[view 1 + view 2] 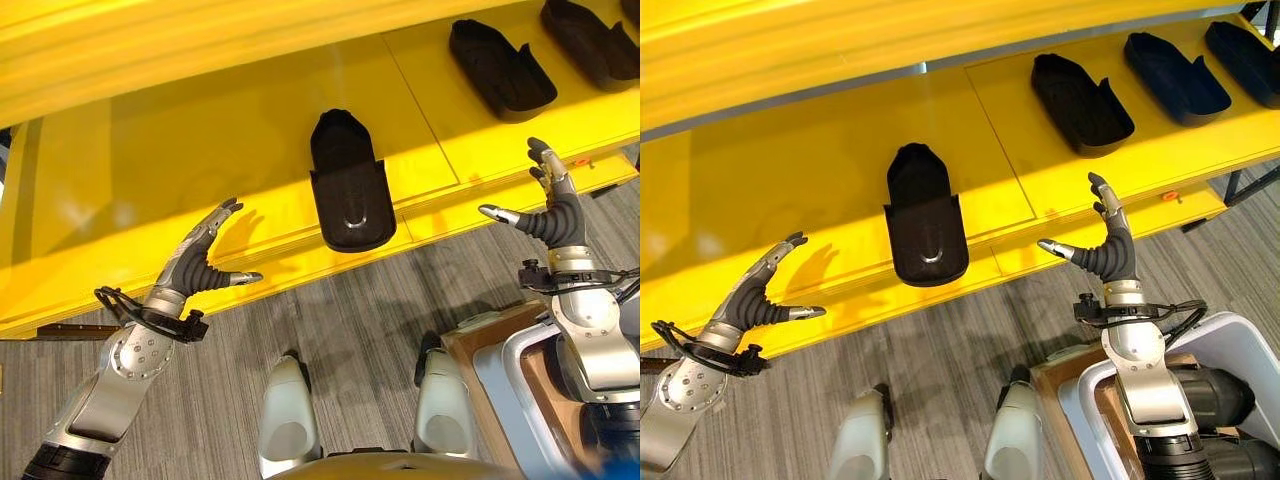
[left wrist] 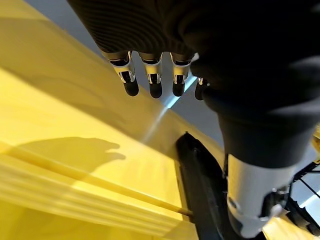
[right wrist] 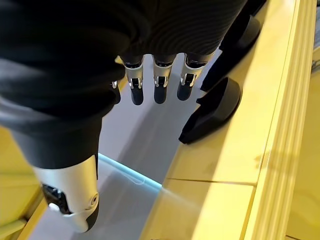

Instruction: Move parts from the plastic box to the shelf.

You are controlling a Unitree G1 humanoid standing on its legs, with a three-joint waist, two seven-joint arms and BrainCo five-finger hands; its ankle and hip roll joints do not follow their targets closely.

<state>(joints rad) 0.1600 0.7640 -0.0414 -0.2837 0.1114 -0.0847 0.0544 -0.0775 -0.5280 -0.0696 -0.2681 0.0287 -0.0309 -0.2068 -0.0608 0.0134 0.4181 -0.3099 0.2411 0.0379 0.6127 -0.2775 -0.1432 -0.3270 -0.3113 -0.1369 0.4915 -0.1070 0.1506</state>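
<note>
Left eye view: the left hand (image 1: 205,262) is at abt 8 o'clock of the nearest black part (image 1: 347,185), fingers straight and spread, holding nothing; the right hand (image 1: 548,205) is at abt 3 o'clock of it, also spread and empty. This part lies on the yellow shelf (image 1: 150,150) with its wide end at the front edge, maybe a bit over it, so I judge a careless pass of either hand can knock it down to the floor. Right eye view: three more parts (image 1: 1080,103) lie in a row toward 1 o'clock, and the plastic box (image 1: 1230,345) is at 5 o'clock w/ dark parts inside. Left wrist view: straight fingers (image 2: 152,77) above the shelf, a dark part beside the thumb. Right wrist view: fingers (image 3: 160,82) straight, parts on the shelf beyond. No readable label or writing in any view.
</note>
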